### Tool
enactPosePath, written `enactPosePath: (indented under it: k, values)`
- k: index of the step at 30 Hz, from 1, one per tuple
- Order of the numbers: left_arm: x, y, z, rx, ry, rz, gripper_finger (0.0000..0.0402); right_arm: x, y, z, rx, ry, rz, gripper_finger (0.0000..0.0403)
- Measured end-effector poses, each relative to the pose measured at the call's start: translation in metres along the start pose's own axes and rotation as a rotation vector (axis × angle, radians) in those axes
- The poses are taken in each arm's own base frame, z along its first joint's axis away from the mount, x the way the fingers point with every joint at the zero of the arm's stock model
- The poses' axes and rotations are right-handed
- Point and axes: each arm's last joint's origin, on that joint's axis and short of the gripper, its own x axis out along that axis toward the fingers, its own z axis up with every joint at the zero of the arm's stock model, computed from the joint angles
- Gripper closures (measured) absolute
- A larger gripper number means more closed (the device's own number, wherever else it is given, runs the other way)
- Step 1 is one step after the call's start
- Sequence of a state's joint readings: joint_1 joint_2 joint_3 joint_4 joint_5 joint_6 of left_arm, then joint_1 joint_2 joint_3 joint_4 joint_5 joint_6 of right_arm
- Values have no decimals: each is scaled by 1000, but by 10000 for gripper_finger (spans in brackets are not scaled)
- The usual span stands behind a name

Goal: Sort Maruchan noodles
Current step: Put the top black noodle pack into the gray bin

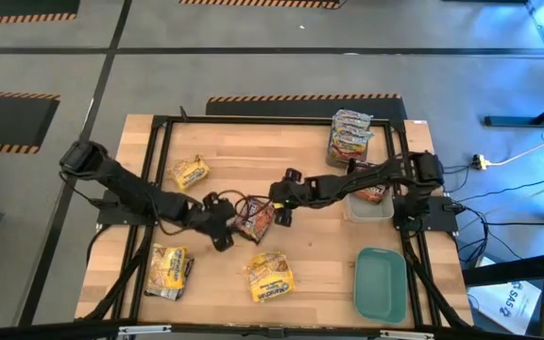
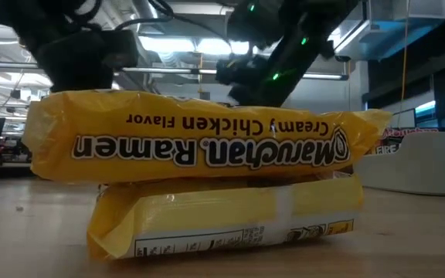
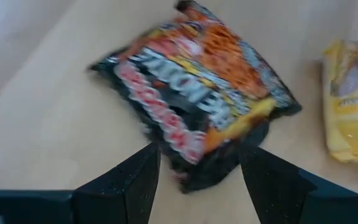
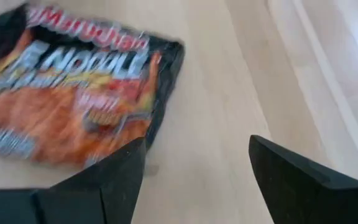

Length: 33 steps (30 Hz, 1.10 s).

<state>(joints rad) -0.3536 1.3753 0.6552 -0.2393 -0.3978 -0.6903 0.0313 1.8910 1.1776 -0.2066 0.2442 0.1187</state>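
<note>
Between the spread fingers of the left gripper (image 3: 197,186) lies the edge of a dark brown-red packet (image 3: 197,93), flat on the table (image 1: 314,255) near its middle. Just beside it the right gripper (image 1: 281,194) hangs, fingers likewise parted and holding nothing. To pick cleanly, the left should probably close on the crinkled rim, then lift level. Yellow packets (image 1: 269,277) lie well apart toward the near edge, silvery-pink ones (image 1: 349,135) stacked by the clear tray (image 1: 370,208).

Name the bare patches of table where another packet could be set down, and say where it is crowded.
Free: the table between the yellow packet and the silvery stack; also between the front yellow packet and the teal bin. Crowded: the middle, where both grippers flank the dark packet.
</note>
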Motion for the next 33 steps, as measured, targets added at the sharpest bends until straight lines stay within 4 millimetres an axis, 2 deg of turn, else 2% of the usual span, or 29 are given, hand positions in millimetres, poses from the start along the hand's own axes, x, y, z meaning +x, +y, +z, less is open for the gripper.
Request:
enactPosePath:
  k: [4, 10, 16, 26, 30, 33]
  values:
    - [10, -11, -12, -10, -9, 34, 186, 19, -7, -4, 30, -46, -18, 133]
    - [34, -13, -25, -7, 33, 93, 186, 37, -5, -15, 4, -1, -18, 133]
    - [41, 4, -20, -36, -19, 257, 186, 30, 11, -21, 1, 58, 36, 133]
    - [56, 41, 11, 22, -80, 406, 186, 16, 40, -21, -7, 108, 114, 133]
    - [54, 49, 20, 50, -65, 382, 186, 10, 37, -19, -18, 150, 102, 133]
    - [39, 43, 29, 52, -73, 326, 186, -1, 30, -15, -37, 167, 62, 133]
